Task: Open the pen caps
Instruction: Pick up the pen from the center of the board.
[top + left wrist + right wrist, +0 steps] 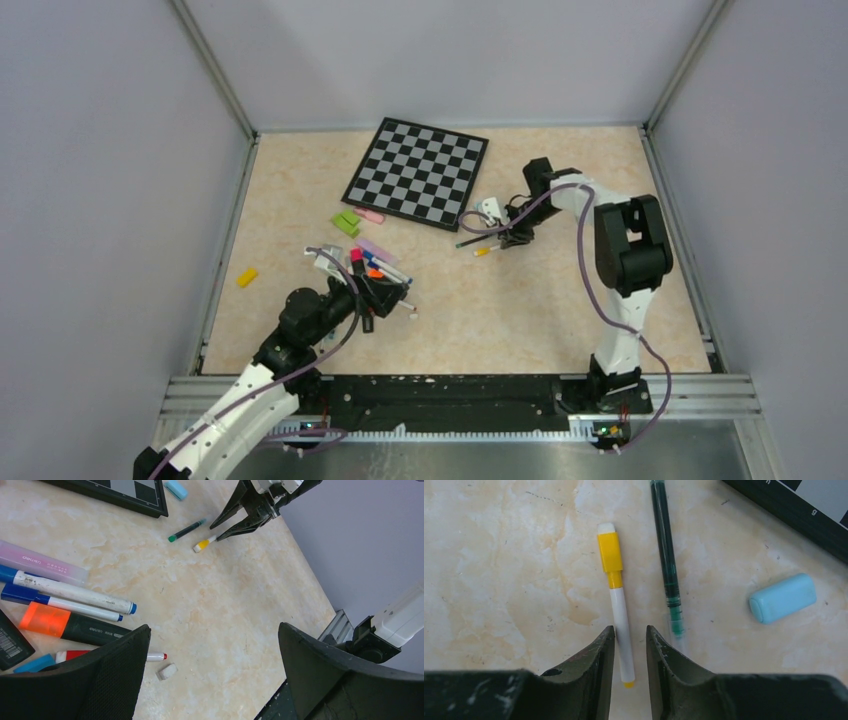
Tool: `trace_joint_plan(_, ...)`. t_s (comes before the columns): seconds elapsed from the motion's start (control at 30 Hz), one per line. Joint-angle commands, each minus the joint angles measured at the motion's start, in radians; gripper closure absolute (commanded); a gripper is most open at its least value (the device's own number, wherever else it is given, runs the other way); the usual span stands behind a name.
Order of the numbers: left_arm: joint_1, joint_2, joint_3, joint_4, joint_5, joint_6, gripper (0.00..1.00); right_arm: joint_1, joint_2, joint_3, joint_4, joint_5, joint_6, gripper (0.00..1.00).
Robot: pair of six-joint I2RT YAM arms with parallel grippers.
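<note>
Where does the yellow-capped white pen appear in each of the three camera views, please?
Top external: the yellow-capped pen lies right of centre, just below the checkered board's near right corner.
Left wrist: top centre, right of the board.
Right wrist: centre, barrel running down into the right gripper; board top right.
Shared landmark: the checkered board.

Worktop (499,555) looks like smooth marble-pattern laminate with a faint sheen. The yellow-capped pen (621,612) is glossy plastic and the green pen (666,555) is see-through plastic. Right gripper (629,629) is scuffed matt black; left gripper (214,627) has fine mesh-textured pads.
</note>
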Motion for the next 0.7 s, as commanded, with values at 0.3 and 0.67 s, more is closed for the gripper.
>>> trace_joint_plan(0.3, 0.001, 0.017, -0.008, 0.096, 0.056, 0.012, 0.01, 0.077, 0.028, 0.031, -0.084, 0.044, 0.017, 0.79)
trace_joint_plan(0.67, 0.000, 0.139, 0.023, 0.133, 0.237, -0.015, 0.01, 0.092, -0.154, -0.202, -0.036, 0.077, 0.116, 1.00)
